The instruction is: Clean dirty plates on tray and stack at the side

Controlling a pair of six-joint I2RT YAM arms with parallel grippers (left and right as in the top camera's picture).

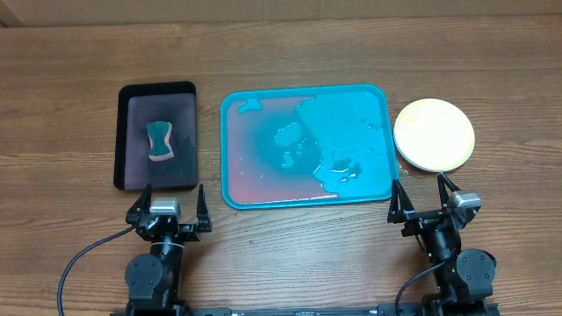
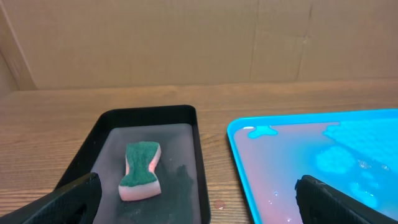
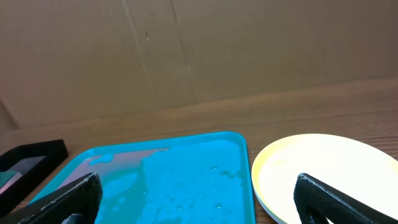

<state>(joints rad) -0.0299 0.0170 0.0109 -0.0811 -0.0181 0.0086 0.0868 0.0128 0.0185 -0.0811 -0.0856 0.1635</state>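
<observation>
Resting just beside the wet tray [image 1: 225, 154], the plates [image 1: 434, 134].

Brown wood-grain tabletop [image 1: 290, 44], grain running left-right, fills overhead view. Beyond its far edge: plain tan cardboard-like wall panel [image 2: 186, 37], faint slanted creases. Lighting soft, even, warm-toned.

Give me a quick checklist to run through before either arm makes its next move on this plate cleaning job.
1. Blue tray free of plates: ok.
2. Tray surface dry: not ok, water lies on it.
3. Pale yellow plate set on the table to the tray's right: ok.
4. All three plates stacked there: cannot tell, only the top one shows.
5. Sponge lying in black tray: ok.
6. Left gripper and right gripper, jaws open and empty: ok.
</observation>
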